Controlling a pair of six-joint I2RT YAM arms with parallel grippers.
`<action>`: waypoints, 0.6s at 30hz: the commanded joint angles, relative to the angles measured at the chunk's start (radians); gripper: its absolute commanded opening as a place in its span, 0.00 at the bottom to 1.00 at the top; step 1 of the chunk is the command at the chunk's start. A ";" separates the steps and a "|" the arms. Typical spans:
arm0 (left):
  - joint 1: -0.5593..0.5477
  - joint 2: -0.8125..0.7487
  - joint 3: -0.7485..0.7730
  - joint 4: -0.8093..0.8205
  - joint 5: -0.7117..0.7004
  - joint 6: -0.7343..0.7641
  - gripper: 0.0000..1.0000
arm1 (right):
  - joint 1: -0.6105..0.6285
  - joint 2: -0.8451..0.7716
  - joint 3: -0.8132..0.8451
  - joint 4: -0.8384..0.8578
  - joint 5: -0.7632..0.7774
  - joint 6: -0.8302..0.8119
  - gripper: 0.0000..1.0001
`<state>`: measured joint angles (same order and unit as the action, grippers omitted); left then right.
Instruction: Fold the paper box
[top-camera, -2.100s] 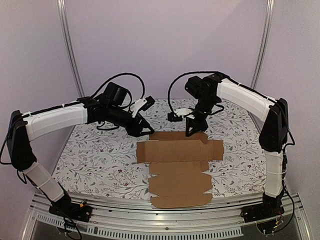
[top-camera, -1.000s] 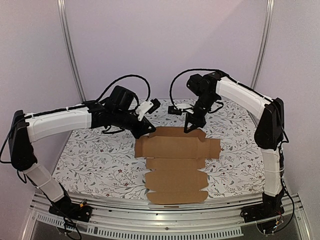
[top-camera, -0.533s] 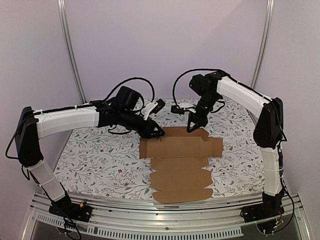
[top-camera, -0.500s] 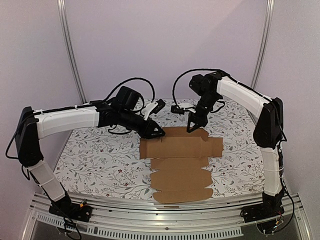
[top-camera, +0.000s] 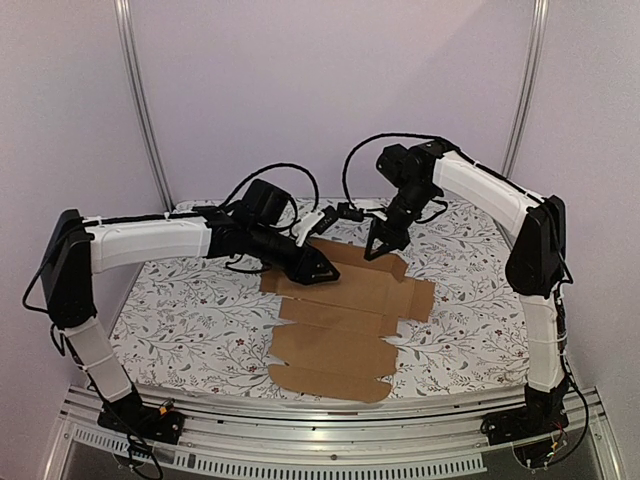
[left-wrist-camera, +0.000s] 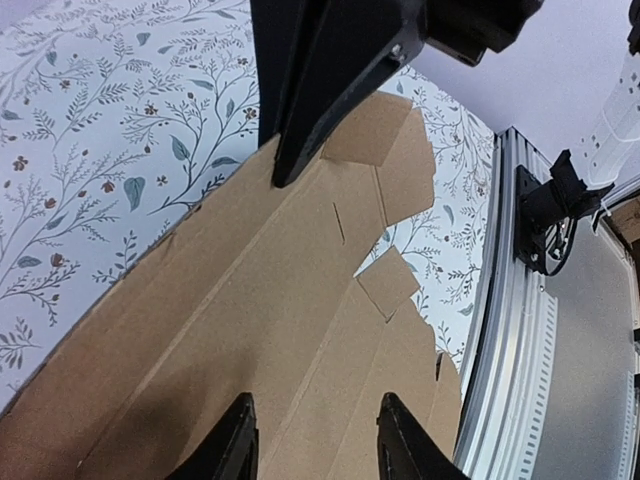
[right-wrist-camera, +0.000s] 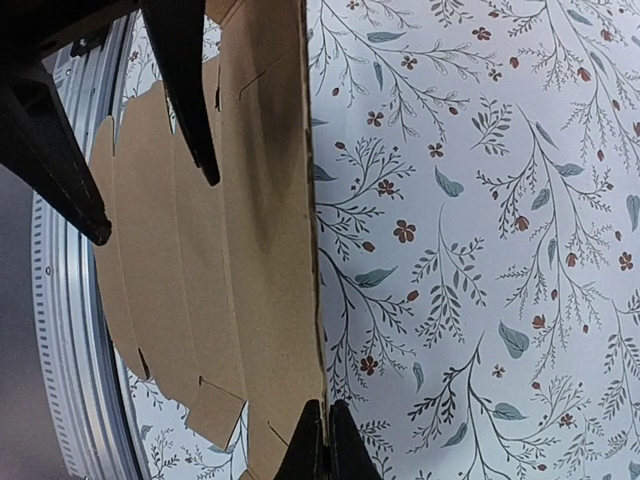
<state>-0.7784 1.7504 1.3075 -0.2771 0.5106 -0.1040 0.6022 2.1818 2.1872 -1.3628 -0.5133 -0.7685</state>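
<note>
Standing next to the rig here, and the paper box (top-camera: 338, 322) is nowhere near a box yet. It's one flat brown sheet, flaps and all, held up off the flowery tablecloth (top-camera: 180, 310) at its far edge. It sits a bit skewed, with its near end close to the metal rail (top-camera: 300, 440) at the front and its far end up between the two arms.

The left gripper (top-camera: 330, 271) comes in low from the left and sits over the sheet's far-left part. Its fingers are spread apart with plain cardboard showing in the gap. Going by its wrist camera, the tips are either just above the card or on it, can't tell which.

The right gripper (top-camera: 374, 254) points down at the sheet's far long edge. Its fingers are pressed tight together, with the tips right on that edge line. A sliver of card is nipped between them.

The two grippers are near each other, both at the sheet's far strip.
</note>
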 joint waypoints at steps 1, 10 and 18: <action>-0.049 -0.084 0.052 -0.094 0.005 0.081 0.42 | 0.005 0.009 0.012 -0.108 -0.012 -0.020 0.00; -0.031 -0.527 -0.074 -0.253 -0.327 0.356 0.62 | 0.005 0.002 -0.006 -0.121 -0.010 -0.057 0.00; 0.130 -0.375 -0.033 -0.198 -0.435 0.384 0.56 | 0.013 -0.022 -0.008 -0.172 -0.050 -0.114 0.00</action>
<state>-0.6765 1.2011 1.2224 -0.4240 0.1730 0.2409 0.6037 2.1818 2.1857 -1.3605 -0.5327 -0.8398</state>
